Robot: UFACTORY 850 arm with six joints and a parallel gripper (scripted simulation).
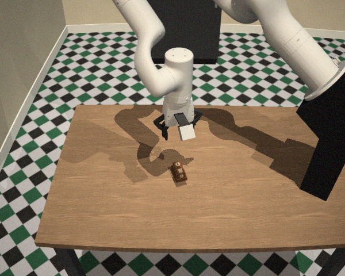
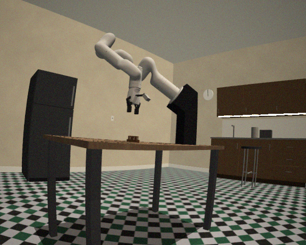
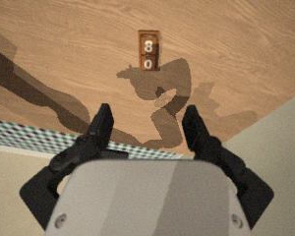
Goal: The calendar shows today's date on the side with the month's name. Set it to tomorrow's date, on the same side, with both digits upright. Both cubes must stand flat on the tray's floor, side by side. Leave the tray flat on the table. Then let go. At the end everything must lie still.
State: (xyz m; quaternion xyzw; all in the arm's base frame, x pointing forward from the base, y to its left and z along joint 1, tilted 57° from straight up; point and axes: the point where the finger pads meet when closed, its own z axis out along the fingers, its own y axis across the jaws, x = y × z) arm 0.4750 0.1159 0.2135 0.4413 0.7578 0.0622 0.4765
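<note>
The gripper [image 2: 132, 108] is hanging high above the wooden table [image 1: 113, 214], fingers spread wide apart and holding nothing. The calendar [image 1: 178, 171] is sitting near the table's middle, its cubes [image 3: 148, 54] showing 8 and 0 from above.

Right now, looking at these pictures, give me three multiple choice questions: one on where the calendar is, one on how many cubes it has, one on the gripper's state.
1. Where is the calendar?
A. On the table
B. In the gripper
C. On the floor

2. How many digit cubes sit in its tray?
A. One
B. Two
C. Four

3. What is the gripper doing?
A. Shut on a cube
B. Shut on the tray
C. Open, holding nothing

Answers:
1. A, since the exterior view shows it resting on the wooden top.
2. B, since the wrist view shows an 8 and a 0.
3. C, since its fingers stand wide apart, high above the table.
</note>
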